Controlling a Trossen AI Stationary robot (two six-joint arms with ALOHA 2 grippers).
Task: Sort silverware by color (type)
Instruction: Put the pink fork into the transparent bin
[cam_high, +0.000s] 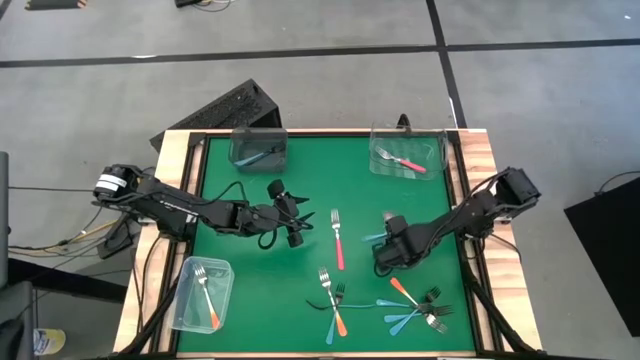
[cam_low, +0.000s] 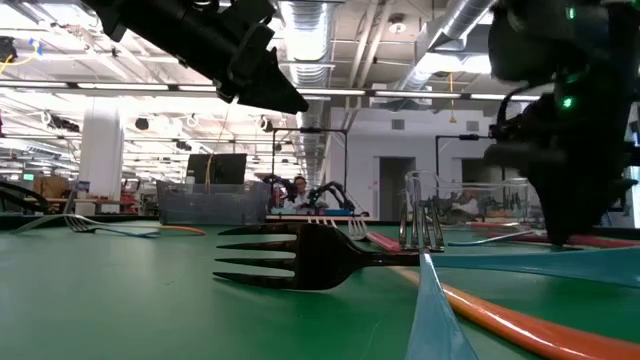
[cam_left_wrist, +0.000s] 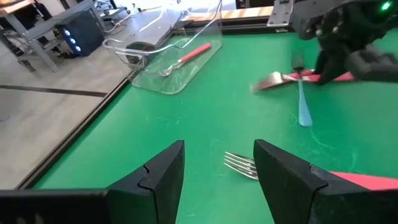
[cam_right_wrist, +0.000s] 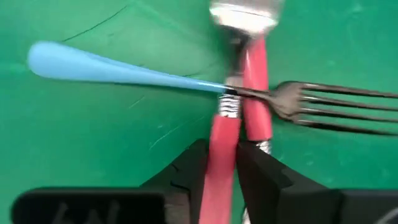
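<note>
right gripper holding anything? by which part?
Right gripper is closing around a pink-red fork at its handle, near the metal neck; a firm hold cannot be told. Left gripper is open, holding nothing.

Overhead view of the green-topped, wood-framed table (cam_high: 250, 290). Three clear plastic containers sit on it: one near the far left corner (cam_high: 260, 146) holding a blue-handled fork, one at the far right corner (cam_high: 408, 151) holding a pink-red-handled fork (cam_high: 402, 161), and one at the near left corner (cam_high: 202, 293) holding an orange-handled fork (cam_high: 207, 297). A single pink-red-handled fork (cam_high: 338, 239) lies near the table's centre. A loose cluster of orange- and blue-handled forks (cam_high: 385, 302) lies along the near edge. The left gripper (cam_high: 295, 223) hovers left of centre, fingers spread. The right gripper (cam_high: 385, 252) is lowered right of centre over a pink-red handle.
</note>
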